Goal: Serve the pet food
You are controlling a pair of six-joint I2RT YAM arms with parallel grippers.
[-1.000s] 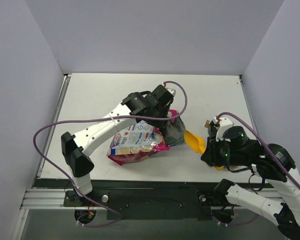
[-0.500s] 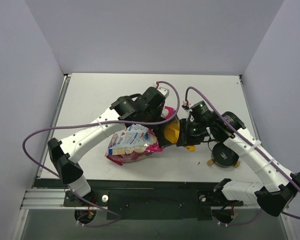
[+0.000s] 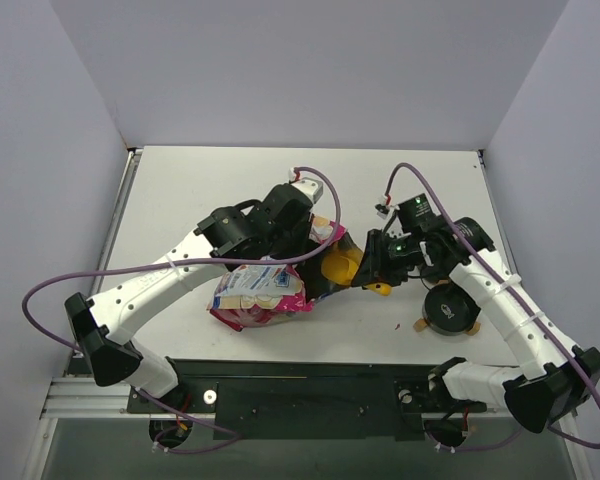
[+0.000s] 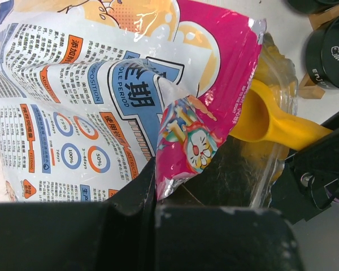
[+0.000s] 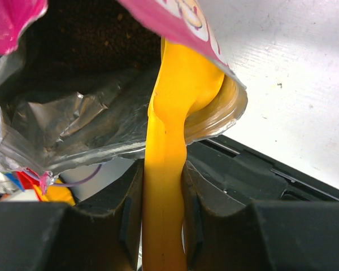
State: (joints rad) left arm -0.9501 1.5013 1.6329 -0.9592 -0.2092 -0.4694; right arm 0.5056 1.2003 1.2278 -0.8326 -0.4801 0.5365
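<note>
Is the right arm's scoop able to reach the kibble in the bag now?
Probably yes: the left fingers hold the bag open, and the yellow scoop clamped in the right fingers reaches into its mouth, with kibble just beyond.

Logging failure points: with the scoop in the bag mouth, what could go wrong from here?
The left gripper pinches only a thin flap of the bag; the scoop pushing in may tug it free, closing the mouth. The right gripper holds the scoop by its narrow handle, so a load of pet food could tilt it. The bowl stands apart from the bag, so pellets may spill in transit.
</note>
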